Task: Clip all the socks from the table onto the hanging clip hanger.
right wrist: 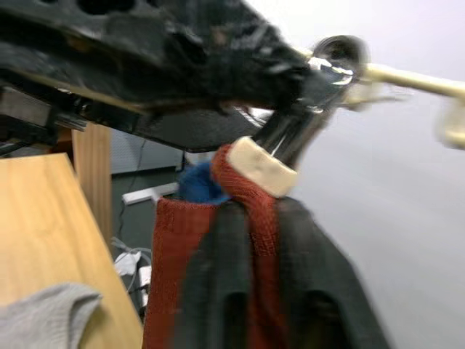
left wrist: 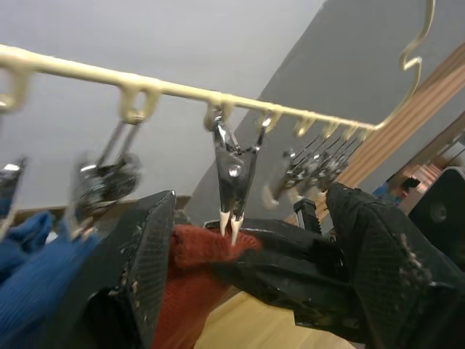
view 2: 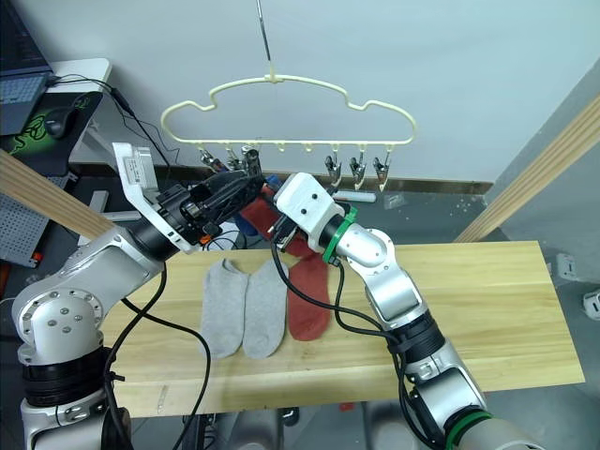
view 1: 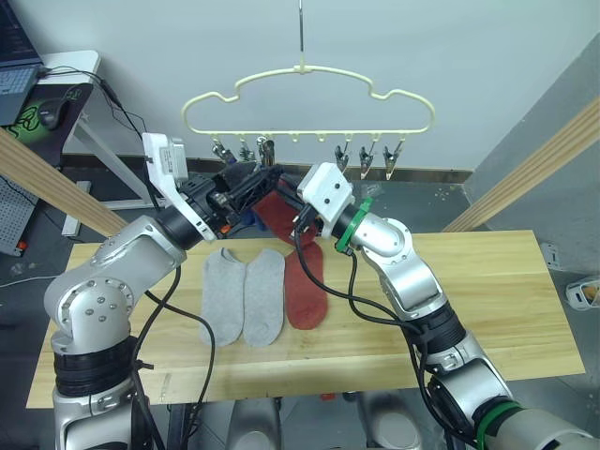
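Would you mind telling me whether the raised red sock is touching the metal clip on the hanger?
Touching. In the right wrist view, the clip's pale tip presses on the red sock's edge; the left wrist view shows the clip's tips on the fabric.

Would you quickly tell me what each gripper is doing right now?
Left gripper: open, fingers either side of a metal clip.
Right gripper: shut on the rust red sock, lifted to that clip.

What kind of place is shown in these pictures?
Probably a robotics test room, not a home: a pale-yellow cloud-shaped clip hanger hangs over a light wooden plank table, beside a small white desk with a laptop and loose floor cables.
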Motion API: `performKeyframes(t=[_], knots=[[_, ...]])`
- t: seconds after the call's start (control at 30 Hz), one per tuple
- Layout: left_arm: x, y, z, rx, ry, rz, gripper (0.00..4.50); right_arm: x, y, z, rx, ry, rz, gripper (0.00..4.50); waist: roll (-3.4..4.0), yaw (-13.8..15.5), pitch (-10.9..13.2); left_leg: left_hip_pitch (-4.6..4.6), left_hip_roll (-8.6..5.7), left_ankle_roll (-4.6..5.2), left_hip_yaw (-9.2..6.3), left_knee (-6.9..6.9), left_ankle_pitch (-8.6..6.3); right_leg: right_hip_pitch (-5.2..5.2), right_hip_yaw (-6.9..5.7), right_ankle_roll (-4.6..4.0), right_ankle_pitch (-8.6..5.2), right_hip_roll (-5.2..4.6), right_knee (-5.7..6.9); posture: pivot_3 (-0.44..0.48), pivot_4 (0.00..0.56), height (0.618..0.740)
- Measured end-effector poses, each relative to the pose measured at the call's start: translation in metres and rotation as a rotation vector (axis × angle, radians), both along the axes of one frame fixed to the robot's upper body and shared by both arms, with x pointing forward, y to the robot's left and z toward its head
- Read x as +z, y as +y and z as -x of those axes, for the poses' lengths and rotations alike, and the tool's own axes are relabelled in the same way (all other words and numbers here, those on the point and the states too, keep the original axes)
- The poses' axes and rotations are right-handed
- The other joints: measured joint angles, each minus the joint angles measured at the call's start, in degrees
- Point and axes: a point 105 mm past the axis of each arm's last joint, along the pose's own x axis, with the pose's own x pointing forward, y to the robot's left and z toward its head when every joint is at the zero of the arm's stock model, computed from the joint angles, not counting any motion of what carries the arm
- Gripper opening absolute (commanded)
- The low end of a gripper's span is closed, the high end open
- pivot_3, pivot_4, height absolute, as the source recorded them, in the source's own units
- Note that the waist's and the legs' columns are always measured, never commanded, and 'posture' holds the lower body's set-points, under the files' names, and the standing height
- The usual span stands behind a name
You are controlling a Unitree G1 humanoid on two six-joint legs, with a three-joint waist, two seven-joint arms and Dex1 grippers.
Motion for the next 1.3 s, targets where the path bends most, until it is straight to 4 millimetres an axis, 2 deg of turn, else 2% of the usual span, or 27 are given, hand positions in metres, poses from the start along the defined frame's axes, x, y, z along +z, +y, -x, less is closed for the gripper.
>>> performKeyframes(t=[0.03, 0.2, 0.4, 0.53, 0.67, 0.8, 0.9, 0.97, 1.1, 1.3], knots=[[0.0, 0.0, 0.0, 0.001, -0.001, -0.004, 3.5, -0.002, 0.0, 0.0, 0.003, 0.001, 0.011, 2.01, 0.0, 0.0, 0.0, 0.0, -0.01, 0.0, 0.0, 0.0, 0.0, 0.0, 0.0, 0.0, 0.0, 0.0, 0.0, -0.131, 0.334, 0.74], [-0.004, -0.001, 0.004, 0.004, -0.014, -0.056, 3.5, -0.007, -0.007, 0.003, -0.008, -0.017, 0.098, 2.01, 0.0, 0.0, 0.0, 0.0, 0.0, 0.0, 0.0, 0.0, 0.0, 0.0, 0.0, 0.0, 0.0, 0.0, -0.01, -0.131, 0.334, 0.74], [-0.02, 0.004, 0.015, 0.026, -0.056, -0.216, 3.5, -0.026, -0.037, 0.02, -0.035, 0.048, 0.163, 2.01, 0.0, 0.1, 0.0, -0.01, 0.02, 0.0, 0.0, -0.04, 0.0, -0.01, 0.01, 0.0, 0.0, -0.06, -0.04, -0.13, 0.329, 0.74], [-0.033, 0.011, 0.019, 0.047, -0.078, -0.294, 3.5, -0.032, -0.048, 0.035, -0.04, 0.102, 0.175, 2.01, 0.0, 0.0, 0.0, 0.02, -0.03, 0.03, -0.02, -0.03, -0.01, -0.01, 0.0, 0.0, 0.0, -0.05, 0.02, -0.128, 0.324, 0.74], [-0.042, 0.013, 0.028, 0.04, -0.104, -0.343, 3.5, -0.034, -0.064, 0.039, -0.107, 0.18, 0.121, 2.01, -0.03, 0.1, -0.1, 0.0, -0.04, 0.03, -0.03, -0.02, -0.01, 0.0, -0.03, -0.02, 0.01, -0.01, 0.03, -0.131, 0.31, 0.74], [-0.053, 0.015, 0.039, -0.013, -0.107, -0.383, 3.5, -0.026, -0.088, 0.04, -0.252, 0.257, -0.017, 2.01, -0.08, 0.1, -0.5, -0.01, -0.01, -0.01, -0.02, -0.03, 0.01, -0.01, 0.0, -0.02, 0.01, 0.16, 0.0, -0.136, 0.292, 0.74], [-0.053, 0.016, 0.045, -0.05, -0.13, -0.417, 3.5, -0.021, -0.103, 0.036, -0.343, 0.272, -0.059, 2.01, -0.11, 0.0, -0.6, -0.02, -0.05, -0.01, -0.01, -0.03, 0.02, -0.03, -0.02, -0.03, 0.01, 0.16, -0.01, -0.138, 0.274, 0.74], [-0.053, 0.017, 0.047, -0.07, -0.136, -0.431, 3.5, -0.02, -0.106, 0.036, -0.37, 0.28, -0.074, 2.01, -0.1, 0.0, -1.2, -0.03, -0.08, 0.0, -0.01, -0.03, 0.01, -0.04, -0.02, -0.03, 0.01, 0.2, 0.0, -0.136, 0.264, 0.74], [-0.05, 0.016, 0.049, -0.097, -0.152, -0.437, 3.5, -0.019, -0.108, 0.035, -0.407, 0.294, -0.101, 1.16, -0.14, 0.0, -2.1, -0.02, -0.08, 0.15, 0.0, -0.03, -0.08, -0.03, 0.0, -0.03, 0.01, 0.35, 0.0, -0.133, 0.244, 0.74], [-0.043, 0.011, 0.047, -0.102, -0.193, -0.43, 3.5, -0.016, -0.102, 0.031, -0.422, 0.297, -0.131, 1.16, -0.26, -0.1, -3.9, -0.01, -0.07, 0.2, -0.01, -0.03, -0.1, -0.02, -0.01, -0.04, 0.02, 0.39, 0.01, -0.121, 0.224, 0.74]])
